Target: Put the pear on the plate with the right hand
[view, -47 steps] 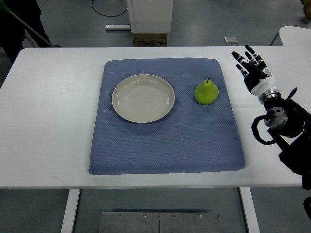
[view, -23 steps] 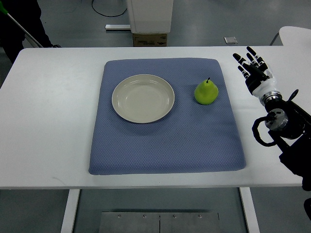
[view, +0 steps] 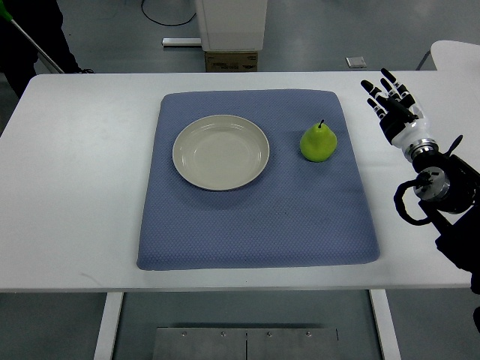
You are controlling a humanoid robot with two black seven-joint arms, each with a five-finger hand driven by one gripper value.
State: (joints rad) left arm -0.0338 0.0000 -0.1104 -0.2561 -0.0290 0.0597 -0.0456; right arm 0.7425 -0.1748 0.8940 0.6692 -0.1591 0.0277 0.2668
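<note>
A green pear [view: 318, 142] stands upright on the blue mat [view: 255, 217], right of centre. An empty cream plate [view: 221, 151] lies on the mat to its left, apart from it. My right hand [view: 390, 100] is over the white table to the right of the mat, fingers spread and holding nothing. It is about a hand's width right of the pear. The left arm does not show.
The white table [view: 75, 187] carries the mat. A white machine base and a cardboard box [view: 231, 60] stand on the floor beyond the far edge. A second white table corner [view: 457, 54] is at the upper right.
My right hand and forearm have drifted slightly to the right. The pear and plate have not moved.
</note>
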